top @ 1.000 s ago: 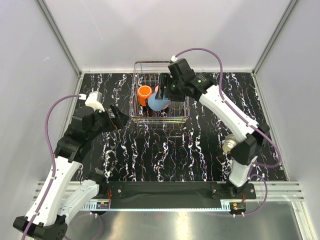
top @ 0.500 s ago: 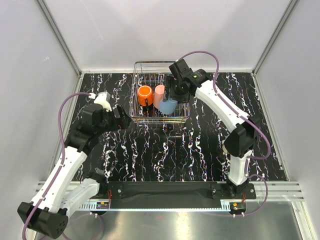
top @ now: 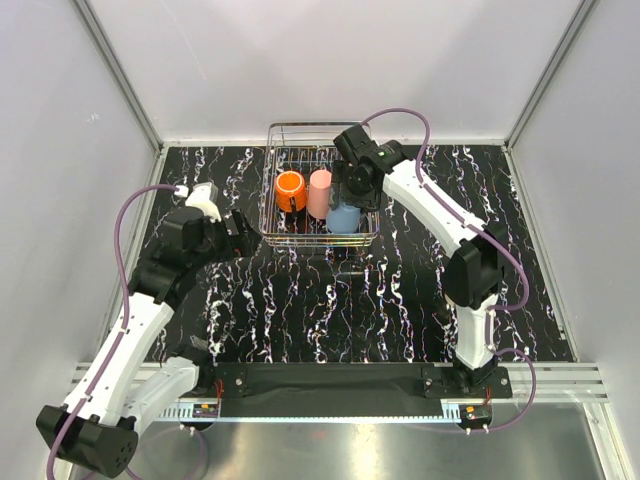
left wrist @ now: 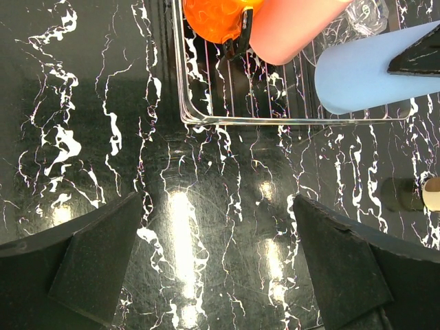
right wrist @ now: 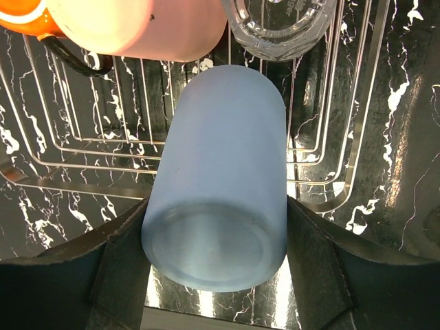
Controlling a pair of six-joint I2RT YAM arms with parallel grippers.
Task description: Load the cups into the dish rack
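Note:
The dish rack (top: 272,170) stands at the back middle of the table. In it are an orange mug (top: 290,190), a salmon-pink tumbler (top: 319,193) and a clear glass (right wrist: 278,20). My right gripper (top: 352,195) is shut on the light blue cup (top: 344,218), base up, at the rack's front right. In the right wrist view the cup (right wrist: 220,199) fills the space between my fingers (right wrist: 117,275). My left gripper (top: 236,236) is open and empty over the table, left of the rack. The left wrist view (left wrist: 220,234) shows bare table between its jaws.
The rack's front wire (left wrist: 275,121) runs across the top of the left wrist view, with the mug (left wrist: 213,17), tumbler (left wrist: 295,27) and blue cup (left wrist: 364,72) behind it. A small beige object (left wrist: 433,192) shows at that view's right edge. White walls enclose the black marbled table (top: 350,300).
My right gripper has moved down and forward with the light blue cup, setting it lower in the rack's front right. My left arm shifted slightly, then held still.

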